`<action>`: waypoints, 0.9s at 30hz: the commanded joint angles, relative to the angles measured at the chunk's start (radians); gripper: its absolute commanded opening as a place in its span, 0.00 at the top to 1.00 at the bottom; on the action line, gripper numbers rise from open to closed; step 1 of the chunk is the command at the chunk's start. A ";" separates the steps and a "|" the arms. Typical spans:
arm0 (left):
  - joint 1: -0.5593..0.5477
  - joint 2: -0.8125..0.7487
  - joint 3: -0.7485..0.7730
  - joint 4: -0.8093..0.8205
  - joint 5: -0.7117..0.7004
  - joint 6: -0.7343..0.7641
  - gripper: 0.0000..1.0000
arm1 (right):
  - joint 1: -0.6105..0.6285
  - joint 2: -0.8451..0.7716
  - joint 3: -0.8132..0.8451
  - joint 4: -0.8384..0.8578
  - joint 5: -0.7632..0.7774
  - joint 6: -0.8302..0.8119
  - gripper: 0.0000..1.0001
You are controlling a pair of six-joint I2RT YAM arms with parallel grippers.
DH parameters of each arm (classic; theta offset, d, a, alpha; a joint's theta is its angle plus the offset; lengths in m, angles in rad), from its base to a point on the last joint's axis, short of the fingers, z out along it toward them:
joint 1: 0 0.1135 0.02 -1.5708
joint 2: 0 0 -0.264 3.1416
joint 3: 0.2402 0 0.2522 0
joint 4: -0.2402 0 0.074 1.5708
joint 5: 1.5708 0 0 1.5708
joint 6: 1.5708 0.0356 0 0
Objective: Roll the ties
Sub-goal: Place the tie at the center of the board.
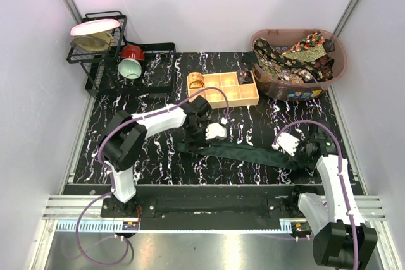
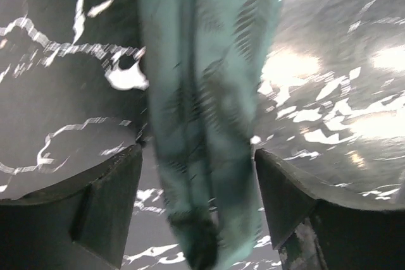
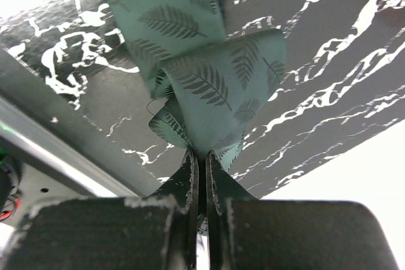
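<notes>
**Desk:** Can any wording be read in the three views?

**Photographer:** None. In the upper right of the overhead view, a small blue-and-orange sticker on the front wall of the brown basket is too small to read. Along the bottom of that view, a pale strip of fine tick marks runs by the metal rail, with no legible figures.

Green leaf-print tie stretched flat, right end curled; patterned ties heaped in basket.
</notes>
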 commanded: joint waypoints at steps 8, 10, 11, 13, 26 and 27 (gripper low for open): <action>0.141 -0.075 0.035 -0.063 0.019 0.047 0.22 | 0.001 0.031 0.035 0.086 -0.039 -0.008 1.00; 0.173 -0.114 0.023 -0.060 0.030 0.050 0.21 | 0.001 0.088 0.058 0.086 -0.063 0.000 1.00; 0.210 -0.168 -0.012 -0.026 0.039 0.050 0.21 | 0.001 0.113 0.064 0.090 -0.065 0.010 1.00; 0.244 -0.275 -0.073 0.058 0.074 0.081 0.23 | 0.003 0.195 0.084 0.112 -0.045 0.029 1.00; 0.252 -0.037 0.134 -0.133 0.186 0.003 0.02 | 0.001 0.240 0.091 0.156 -0.031 0.015 1.00; 0.247 -0.018 0.153 -0.133 0.177 -0.011 0.02 | 0.001 0.237 0.083 0.156 -0.031 0.012 1.00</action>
